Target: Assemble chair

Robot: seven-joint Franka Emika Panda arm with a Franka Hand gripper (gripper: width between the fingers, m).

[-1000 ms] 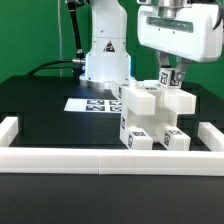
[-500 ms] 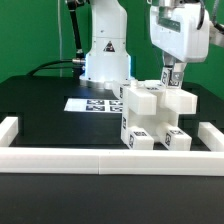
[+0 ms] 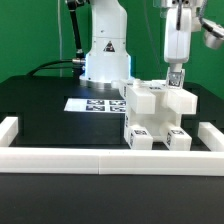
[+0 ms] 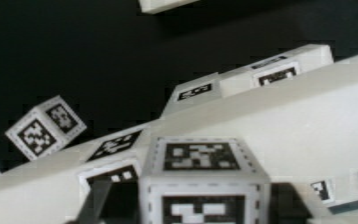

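The partly built white chair (image 3: 148, 115) stands at the exterior view's right, close to the front rail, blocky pieces stacked and tagged. My gripper (image 3: 175, 80) points straight down onto its upper right part. In the wrist view my gripper (image 4: 197, 200) is shut on a chunky white chair piece (image 4: 197, 180) with a marker tag on each visible face; dark fingers (image 4: 108, 195) press on both of its sides. Behind that piece lies a broad white slab (image 4: 291, 110) of the chair with more tags.
The marker board (image 3: 92, 104) lies flat on the black table, left of the chair. A low white border rail (image 3: 100, 157) runs along the front, with short side walls at both ends. The arm's white base (image 3: 105, 55) stands behind.
The hand has turned about its vertical axis over the same spot on the chair, from showing its broad face to showing its narrow side. The jaws stayed shut.
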